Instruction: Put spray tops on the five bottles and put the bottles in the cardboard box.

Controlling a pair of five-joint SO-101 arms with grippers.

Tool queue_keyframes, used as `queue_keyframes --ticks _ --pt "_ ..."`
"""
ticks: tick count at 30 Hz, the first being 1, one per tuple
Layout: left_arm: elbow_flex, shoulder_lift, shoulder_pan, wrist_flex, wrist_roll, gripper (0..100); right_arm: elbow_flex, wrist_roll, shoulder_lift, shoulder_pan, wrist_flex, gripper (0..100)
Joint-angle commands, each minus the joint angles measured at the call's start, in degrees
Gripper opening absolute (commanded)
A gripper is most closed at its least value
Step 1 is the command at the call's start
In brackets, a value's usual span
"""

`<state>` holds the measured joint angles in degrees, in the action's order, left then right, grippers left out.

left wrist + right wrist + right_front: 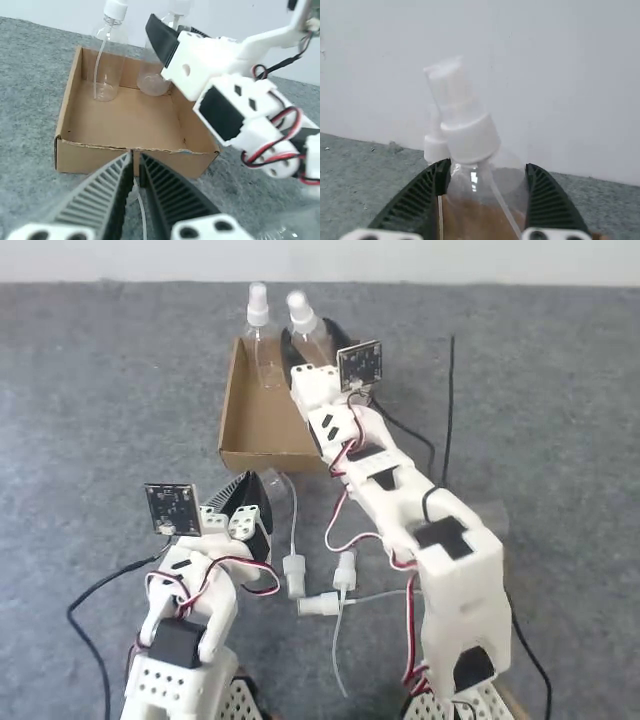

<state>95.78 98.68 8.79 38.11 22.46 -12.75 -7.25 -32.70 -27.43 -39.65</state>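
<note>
Where the high view looks down on the table (560, 390), the cardboard box (250, 430) sits toward 12 o'clock. Two capped bottles are at its far end. The right gripper (310, 340) grasps the gripped bottle (300, 315), and the second bottle (258, 320) stands just beside it at 9 o'clock. The left gripper (248, 495) hangs near the box's 6 o'clock wall. Loose spray tops (295, 575) lie further toward 6 o'clock.

In the left wrist view, the left jaws are drawn nearly together, holding nothing I can see. Only the second bottle stands inside the box against its far wall.

In the right wrist view, the right jaws press both sides of the gripped bottle below its white top.
</note>
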Motion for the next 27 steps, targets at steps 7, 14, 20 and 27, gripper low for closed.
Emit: queue_keyframes --ticks 7,14,20,27 --pt "-2.4 0.8 -0.5 -1.8 -0.6 1 8.1 -3.9 -4.3 0.5 -1.3 10.2" --pt "-2.4 0.8 -0.5 -1.8 -0.5 1 8.2 -5.4 -4.7 0.8 -1.3 10.2" --pt "-2.4 0.8 -0.5 -1.8 -0.4 1 11.1 -5.4 -7.6 0.9 -1.4 10.2" --pt "-2.4 0.8 -0.5 -1.8 -0.4 1 17.3 -5.4 -13.4 1.7 -1.3 10.2"
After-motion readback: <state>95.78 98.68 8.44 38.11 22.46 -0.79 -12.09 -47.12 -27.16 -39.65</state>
